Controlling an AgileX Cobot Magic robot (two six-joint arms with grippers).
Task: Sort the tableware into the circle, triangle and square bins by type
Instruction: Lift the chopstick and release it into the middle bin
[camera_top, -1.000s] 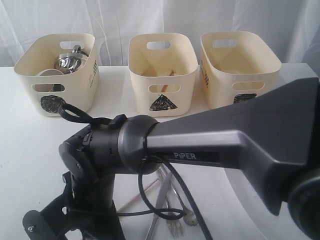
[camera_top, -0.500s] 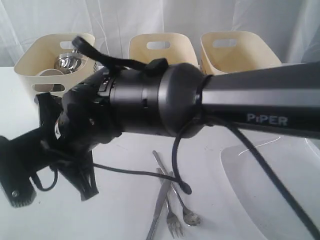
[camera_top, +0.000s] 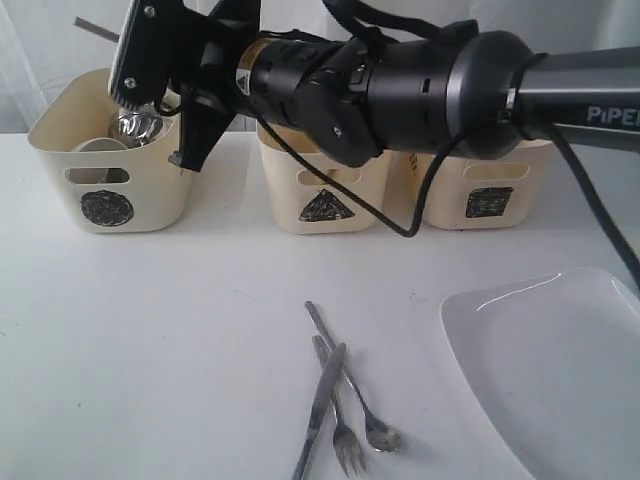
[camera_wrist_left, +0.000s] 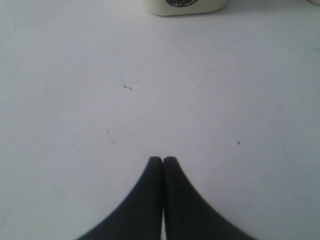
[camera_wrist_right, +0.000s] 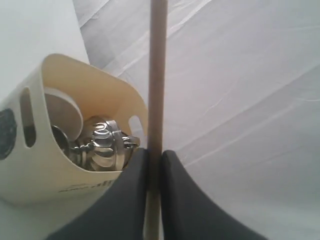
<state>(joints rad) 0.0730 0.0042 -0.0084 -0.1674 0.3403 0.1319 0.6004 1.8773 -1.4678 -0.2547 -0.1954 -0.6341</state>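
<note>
Right claw (camera_wrist_right: 154, 156) is pinched tight on a wooden chopstick (camera_wrist_right: 157, 75), most of the stick jutting past its tips, high up by the circle bin (camera_top: 150, 190), which holds a steel mug (camera_wrist_right: 102, 145); let go here and the stick lands among cups, wrong by type; the triangle bin (camera_top: 325, 205) stands just beside the circle bin; held so thinly, the stick may swivel, slip, or catch the rim.

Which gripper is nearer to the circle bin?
Right. The right gripper is above the circle bin, holding a chopstick; the left gripper is over bare table, away.
</note>
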